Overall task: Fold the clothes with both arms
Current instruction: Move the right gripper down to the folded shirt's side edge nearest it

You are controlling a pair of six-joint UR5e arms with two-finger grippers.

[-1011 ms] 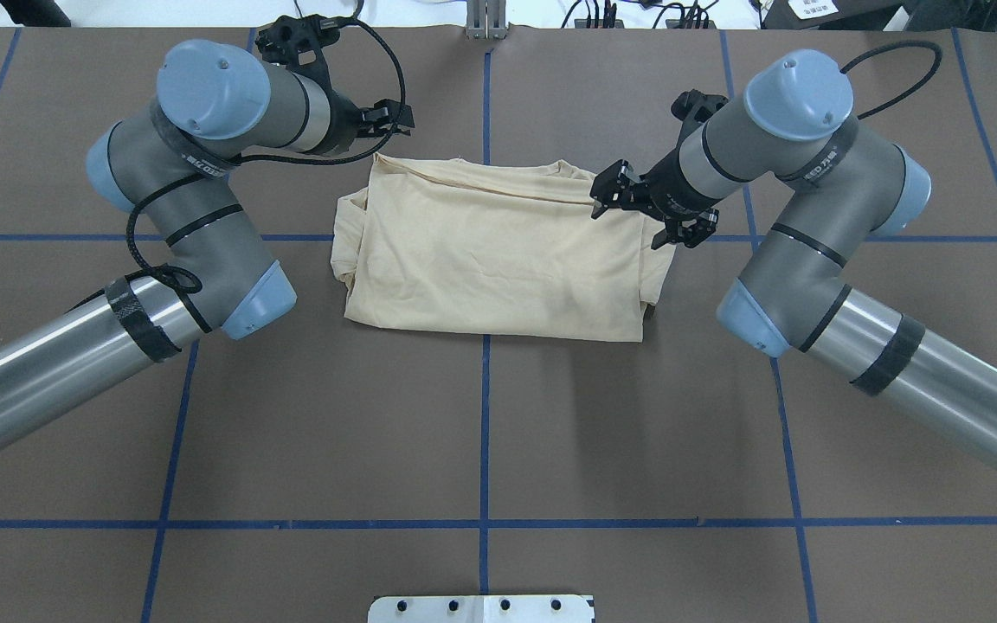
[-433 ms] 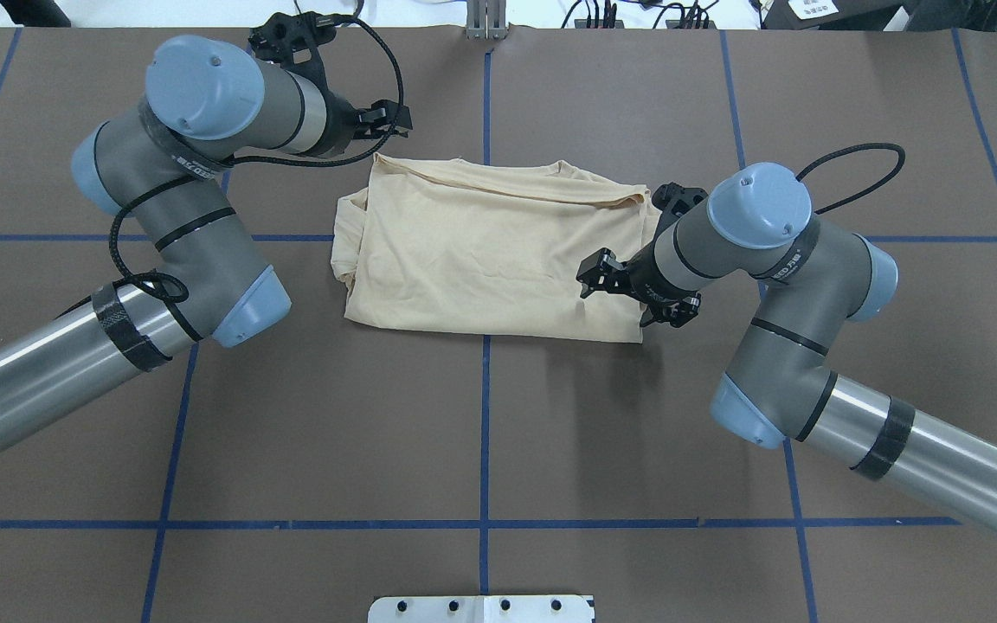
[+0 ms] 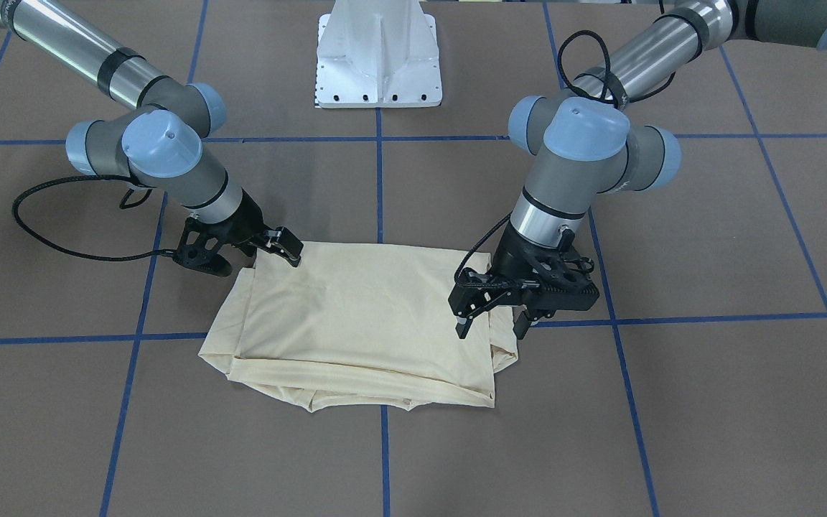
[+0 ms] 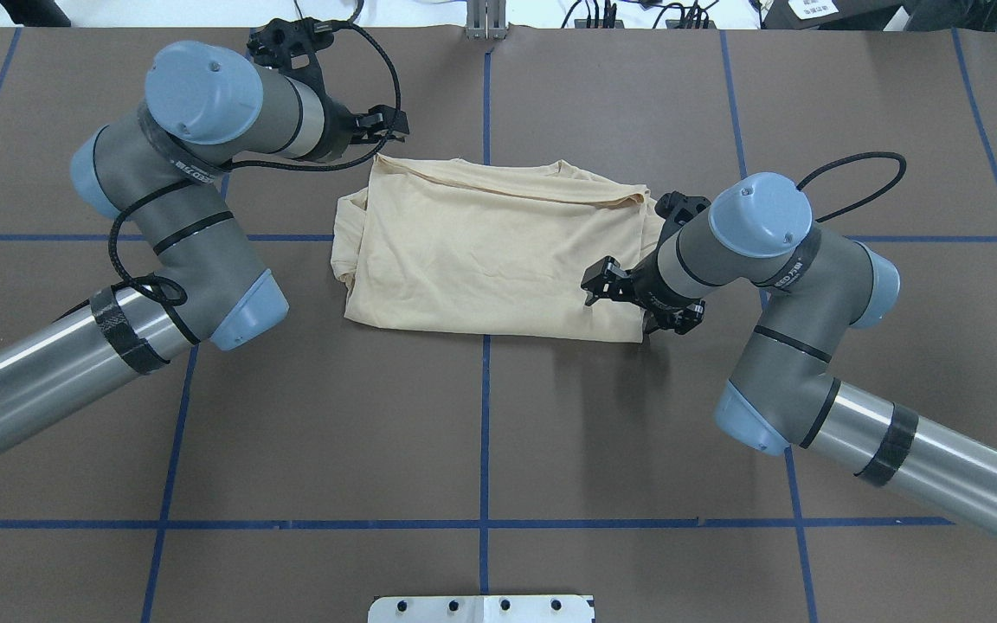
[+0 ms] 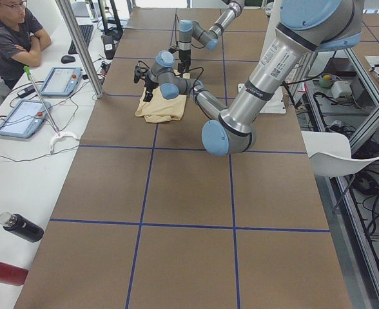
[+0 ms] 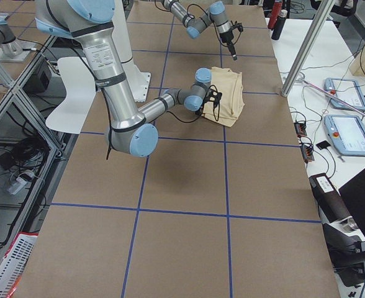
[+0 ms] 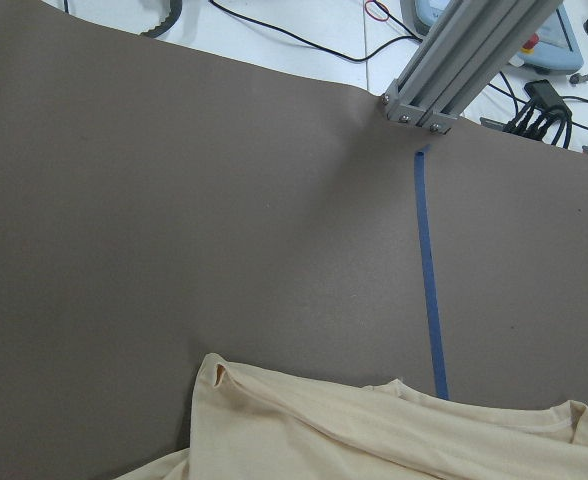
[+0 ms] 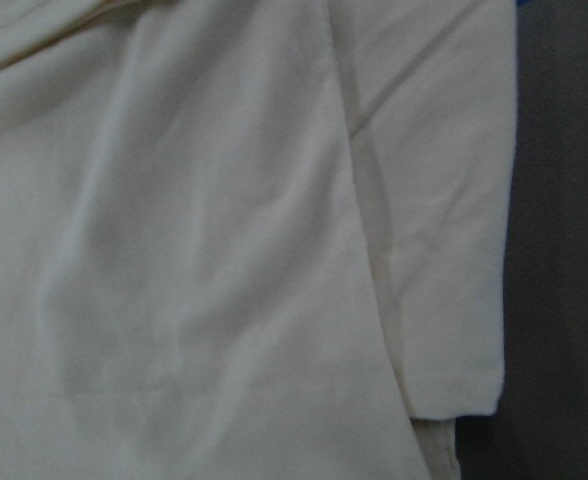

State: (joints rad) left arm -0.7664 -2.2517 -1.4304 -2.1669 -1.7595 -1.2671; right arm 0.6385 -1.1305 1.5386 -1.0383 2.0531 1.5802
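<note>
Jaws, left: spread and empty; hanging above the far-left corner of the shirt (image 4: 481, 251), clear of the cloth; left arm (image 4: 196, 234) has barely shifted in the last second
Jaws, right: read as spread, nothing pinched; low over the shirt's near-right corner; the wrist camera shows mostly cloth and a hem edge, with a strip of bare table at the right, so they are very close; contact can't be confirmed
Change: right arm (image 4: 775, 346) has swung from the far-right edge back toward the robot, down the shirt's right side; the cloth did not come with it; the far-right corner now lies flat and uncovered
Shirt: rough rectangle, print hidden; flat on the desk (image 4: 481, 433), astride the centre blue tape line (image 4: 485, 415); outline same as a second ago; loose layers bulge out on the robot's-left side
Meaning: my read is that the last fold is set down and released; this looks like a reposition for a fresh pick at the near-right corner, not a carry; next fold not yet begun
Risk: that corner is stacked layers; pinching only the top one would likely peel the fold open; the untidy left side may need squaring
</note>
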